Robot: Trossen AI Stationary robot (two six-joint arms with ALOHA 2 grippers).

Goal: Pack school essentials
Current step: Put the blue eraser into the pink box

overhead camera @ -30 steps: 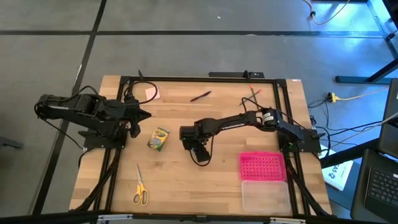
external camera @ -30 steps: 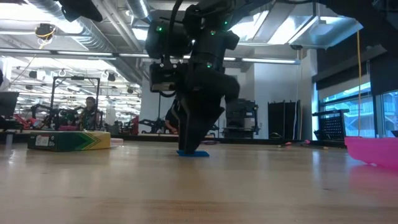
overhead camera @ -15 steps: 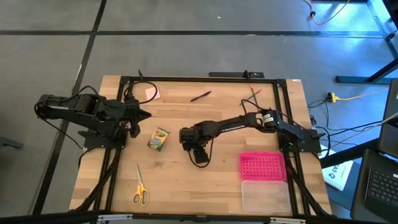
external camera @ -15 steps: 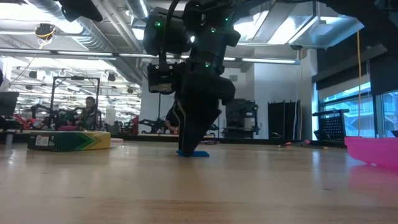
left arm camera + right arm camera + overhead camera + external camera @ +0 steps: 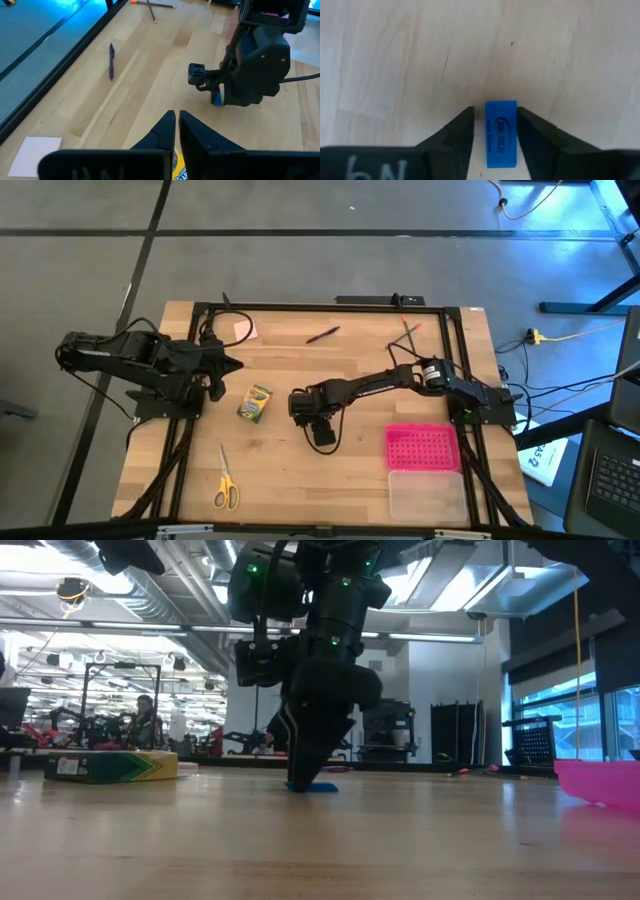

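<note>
Two dark fingers of the right gripper (image 5: pixel 494 131) are standing on either side of a small blue rectangular rubber eraser (image 5: pixel 500 132), narrow but not yet pressing: a thin strip of wood is showing only between the left fingertip and the eraser's long side. The eraser is lying flat on the pale wooden table (image 5: pixel 300 470), near its middle, under the lowered right gripper (image 5: pixel 322 428).

The eraser is probably light and a little soft, with a grippy surface, so it should not be slipping easily. It is also thin and low, so the fingers are needing to reach almost to the wood and take it by the two long sides, near the middle of its length; a hold near one end could be making it turn or tip.

Going outward, the green and yellow cardboard crayon box (image 5: pixel 254 403) is lying just beside the right gripper, toward the left arm. The yellow-handled metal scissors (image 5: pixel 226 483) are lying well apart, near the front edge. The pink perforated plastic basket (image 5: pixel 421 446) and its clear rectangular plastic lid (image 5: pixel 427 496) are lying on the right side. The left gripper (image 5: pixel 176 131) is waiting with its fingers pressed together and holding nothing.
</note>
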